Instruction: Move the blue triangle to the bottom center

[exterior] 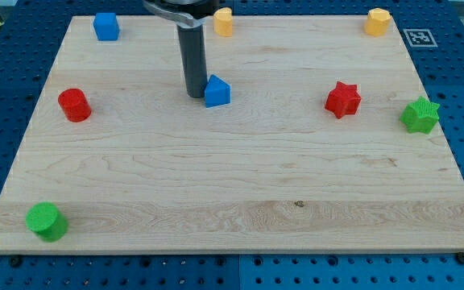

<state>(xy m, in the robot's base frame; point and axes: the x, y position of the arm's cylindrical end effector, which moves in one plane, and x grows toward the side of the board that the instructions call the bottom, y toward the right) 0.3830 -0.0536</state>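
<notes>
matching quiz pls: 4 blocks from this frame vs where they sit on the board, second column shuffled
Blocks:
1. blue triangle
2. green cylinder
3. red star
4. blue cube

Places:
A. view's bottom left corner
B. view's top left
C. right beside my tip, on its right in the view
D. view's right half, left of the green star

Pairs: 1-C, 2-A, 3-D, 4-B
</notes>
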